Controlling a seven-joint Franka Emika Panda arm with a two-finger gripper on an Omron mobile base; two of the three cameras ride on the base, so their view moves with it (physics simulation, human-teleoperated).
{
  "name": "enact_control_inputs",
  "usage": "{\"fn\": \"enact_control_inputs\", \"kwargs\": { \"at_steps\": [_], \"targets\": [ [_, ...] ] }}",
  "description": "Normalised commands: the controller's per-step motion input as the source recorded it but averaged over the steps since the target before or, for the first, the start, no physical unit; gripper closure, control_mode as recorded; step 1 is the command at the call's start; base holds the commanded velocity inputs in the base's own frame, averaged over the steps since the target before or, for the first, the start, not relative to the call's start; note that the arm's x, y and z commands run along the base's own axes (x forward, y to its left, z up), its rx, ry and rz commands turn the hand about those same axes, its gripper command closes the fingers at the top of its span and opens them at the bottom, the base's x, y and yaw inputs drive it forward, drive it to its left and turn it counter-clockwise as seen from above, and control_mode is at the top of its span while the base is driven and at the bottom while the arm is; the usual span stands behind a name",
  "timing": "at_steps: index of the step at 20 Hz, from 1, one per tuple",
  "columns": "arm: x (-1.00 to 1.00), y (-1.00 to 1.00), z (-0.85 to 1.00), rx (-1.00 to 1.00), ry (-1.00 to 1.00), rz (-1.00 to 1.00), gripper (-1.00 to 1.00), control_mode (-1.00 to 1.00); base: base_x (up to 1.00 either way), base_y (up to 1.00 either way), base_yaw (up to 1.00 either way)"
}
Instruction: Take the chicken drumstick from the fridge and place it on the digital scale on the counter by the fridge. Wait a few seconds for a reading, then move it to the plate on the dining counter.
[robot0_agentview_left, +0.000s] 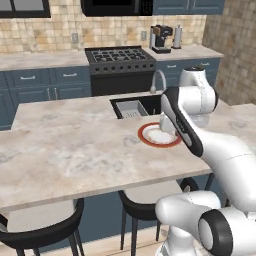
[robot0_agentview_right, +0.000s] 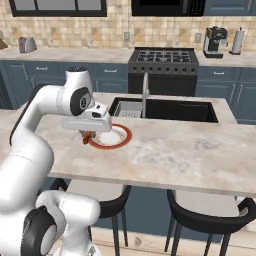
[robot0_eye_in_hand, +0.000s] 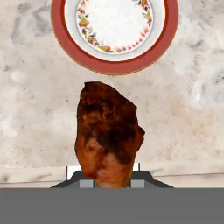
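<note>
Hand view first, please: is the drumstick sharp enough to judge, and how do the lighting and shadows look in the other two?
Hand view: the drumstick is close and coarse, its dark patches blotchy, while the plate rim above is crisp. Left base view: even, flat light, no glare on the dining counter. Right base view: a faint shadow lies under the gripper beside the plate.

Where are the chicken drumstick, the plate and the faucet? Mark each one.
chicken drumstick (robot0_eye_in_hand: 107, 135), hand view, browned meaty middle.
plate (robot0_eye_in_hand: 114, 66), hand view, red rim's near edge.
faucet (robot0_agentview_right: 145, 92), right base view, upright neck.
</note>
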Motion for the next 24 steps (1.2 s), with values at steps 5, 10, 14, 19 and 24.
{"fn": "enact_control_inputs", "kwargs": {
  "at_steps": [5,10,14,19,24],
  "targets": [
    [0.87,0.00,-0.34,-0.01,0.06,-0.13,1.00,-1.00,0.00,0.00,0.00],
    [0.50,0.00,-0.22,0.00,0.02,-0.11,1.00,-1.00,0.00,0.00,0.00],
    [0.04,0.00,-0.11,0.00,0.02,-0.02,1.00,-1.00,0.00,0.00,0.00],
    [0.00,-0.02,-0.22,0.00,0.01,0.02,1.00,-1.00,0.00,0.00,0.00],
    [0.09,-0.04,-0.20,0.00,-0.02,0.09,1.00,-1.00,0.00,0.00,0.00]
  ]
}}
